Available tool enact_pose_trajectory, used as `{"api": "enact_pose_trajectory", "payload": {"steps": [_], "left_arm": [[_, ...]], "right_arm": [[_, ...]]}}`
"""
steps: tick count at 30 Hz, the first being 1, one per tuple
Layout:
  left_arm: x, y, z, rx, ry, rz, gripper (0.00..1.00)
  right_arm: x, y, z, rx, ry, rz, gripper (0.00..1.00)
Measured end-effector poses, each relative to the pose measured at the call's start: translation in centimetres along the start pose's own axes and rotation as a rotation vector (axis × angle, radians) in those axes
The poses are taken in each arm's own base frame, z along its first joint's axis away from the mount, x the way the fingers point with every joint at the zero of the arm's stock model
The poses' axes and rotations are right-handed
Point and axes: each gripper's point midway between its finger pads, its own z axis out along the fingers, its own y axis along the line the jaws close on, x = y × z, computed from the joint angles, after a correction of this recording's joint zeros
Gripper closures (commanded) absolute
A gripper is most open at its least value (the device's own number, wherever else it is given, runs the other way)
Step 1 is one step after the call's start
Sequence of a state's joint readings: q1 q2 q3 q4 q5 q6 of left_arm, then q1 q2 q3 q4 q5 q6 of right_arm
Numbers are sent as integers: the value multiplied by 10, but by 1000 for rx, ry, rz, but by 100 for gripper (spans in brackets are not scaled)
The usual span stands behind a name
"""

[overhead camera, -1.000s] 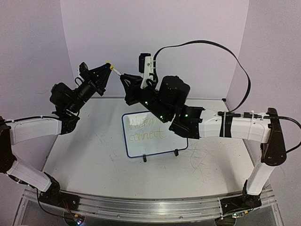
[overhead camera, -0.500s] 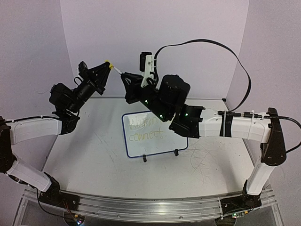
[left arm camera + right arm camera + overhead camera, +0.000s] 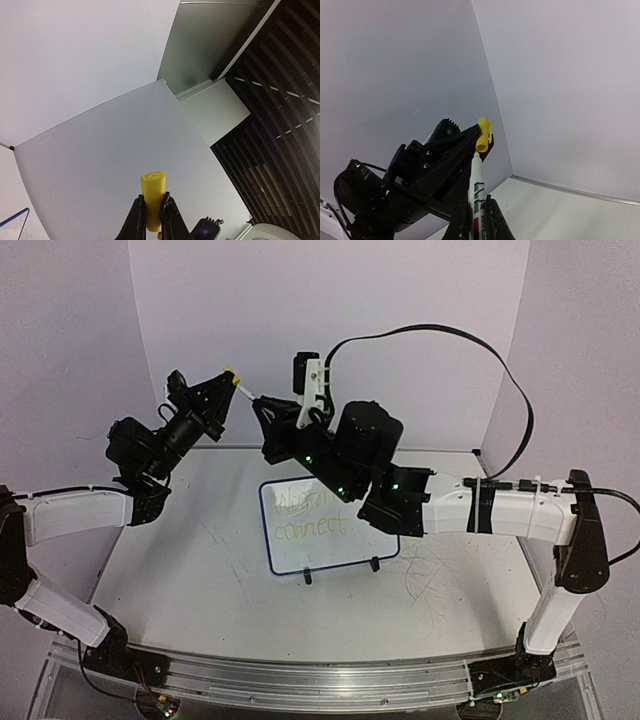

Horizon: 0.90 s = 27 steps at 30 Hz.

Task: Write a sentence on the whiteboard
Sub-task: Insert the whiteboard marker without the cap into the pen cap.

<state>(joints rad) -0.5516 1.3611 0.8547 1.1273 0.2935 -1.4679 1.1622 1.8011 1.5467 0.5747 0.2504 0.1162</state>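
Whiteboard [image 3: 340, 552] is sitting on the table [image 3: 190, 570], already bearing the faint sentence [image 3: 312, 518], while the left gripper [image 3: 152, 206] is pinching the yellow cap [image 3: 153, 184] and the right gripper [image 3: 478, 216] is clamping the marker [image 3: 476, 182], so seemingly only recapping is remaining.

Right arm [image 3: 400, 498] above whiteboard's [image 3: 322, 556] far edge

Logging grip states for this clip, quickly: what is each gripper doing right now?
The left gripper is shut on the yellow cap.
The right gripper is shut on the marker.
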Motion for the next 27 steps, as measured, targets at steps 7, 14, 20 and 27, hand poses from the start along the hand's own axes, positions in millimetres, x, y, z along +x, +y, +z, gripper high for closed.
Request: {"api": "enact_pose_trajectory", "payload": {"steps": [7,14,20,27], "left_arm": [[2,1,1,0,5,-4,100],[1,1,0,-3,-3,-4,100],[5,1,1,1,11,-8,100],[1,4,2,0,-14,-7,100]], "right_arm": [[3,-2,5,24,-3,0,100],[5,-5,12,51,-12,1,100],[1,-5,20,77,-32,-16,100],[6,-6,34,139,-50,-92,100]]}}
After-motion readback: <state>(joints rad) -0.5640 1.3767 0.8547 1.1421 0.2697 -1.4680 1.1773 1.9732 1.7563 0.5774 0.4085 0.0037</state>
